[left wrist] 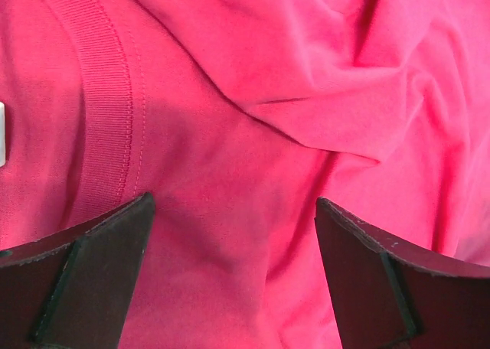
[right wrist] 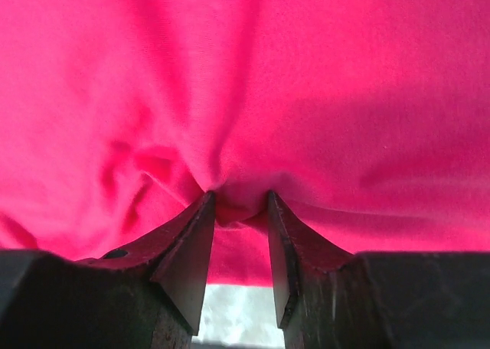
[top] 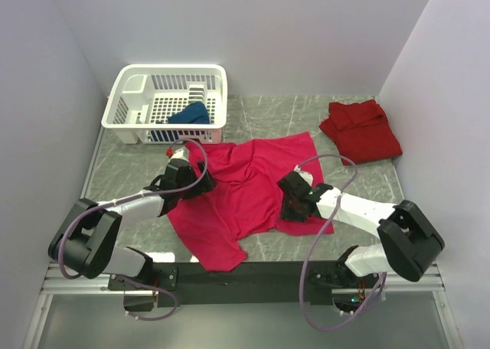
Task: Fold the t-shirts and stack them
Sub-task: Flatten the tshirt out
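The magenta t-shirt (top: pixel 245 188) lies spread and rumpled across the middle of the table. My left gripper (top: pixel 197 173) hovers open over its upper left part. In the left wrist view the gripper (left wrist: pixel 233 226) has its wide-apart jaws just above the cloth (left wrist: pixel 306 81), next to the ribbed collar (left wrist: pixel 107 96). My right gripper (top: pixel 287 200) sits at the shirt's right side. Close up, this gripper (right wrist: pixel 239 200) is partly open at a bunched fold of the magenta cloth (right wrist: pixel 306 73). A darker red t-shirt (top: pixel 360 128) lies folded at the back right. A dark blue t-shirt (top: pixel 189 114) lies in the basket.
The white lattice basket (top: pixel 172 68) stands at the back left, close behind my left gripper. Grey marbled table (top: pixel 306 108) shows between the shirts. White walls close in the left, right and back sides.
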`<state>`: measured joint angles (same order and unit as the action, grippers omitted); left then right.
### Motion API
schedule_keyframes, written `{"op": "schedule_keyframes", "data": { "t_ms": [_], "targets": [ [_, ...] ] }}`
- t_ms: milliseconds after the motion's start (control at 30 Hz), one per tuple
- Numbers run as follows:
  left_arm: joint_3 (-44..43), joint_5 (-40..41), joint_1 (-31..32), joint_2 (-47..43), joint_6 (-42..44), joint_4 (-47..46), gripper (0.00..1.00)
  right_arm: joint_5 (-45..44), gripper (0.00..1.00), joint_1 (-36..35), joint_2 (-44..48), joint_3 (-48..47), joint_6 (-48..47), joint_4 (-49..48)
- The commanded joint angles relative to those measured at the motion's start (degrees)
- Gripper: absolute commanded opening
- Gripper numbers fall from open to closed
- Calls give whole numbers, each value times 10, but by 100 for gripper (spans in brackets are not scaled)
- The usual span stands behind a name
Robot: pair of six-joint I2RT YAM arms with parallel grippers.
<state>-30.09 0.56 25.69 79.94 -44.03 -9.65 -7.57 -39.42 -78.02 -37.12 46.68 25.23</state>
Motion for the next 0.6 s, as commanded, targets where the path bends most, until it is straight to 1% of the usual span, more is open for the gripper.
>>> {"op": "schedule_keyframes", "data": {
  "t_ms": [0,200,400,500,567],
  "targets": [
    [28,-1,-13,-14,7,53,94,-6,42,-16,38,24,39,115],
    [45,-10,-21,-38,4,71,94,6,42,-18,120,59,69,168],
    [68,-12,-21,-94,-8,95,94,12,42,-20,203,88,95,213],
    [67,-9,-21,-137,-12,135,93,9,42,-23,225,80,97,233],
    [59,-7,-21,-174,-17,147,93,-8,42,-27,233,44,97,255]
  ]
}}
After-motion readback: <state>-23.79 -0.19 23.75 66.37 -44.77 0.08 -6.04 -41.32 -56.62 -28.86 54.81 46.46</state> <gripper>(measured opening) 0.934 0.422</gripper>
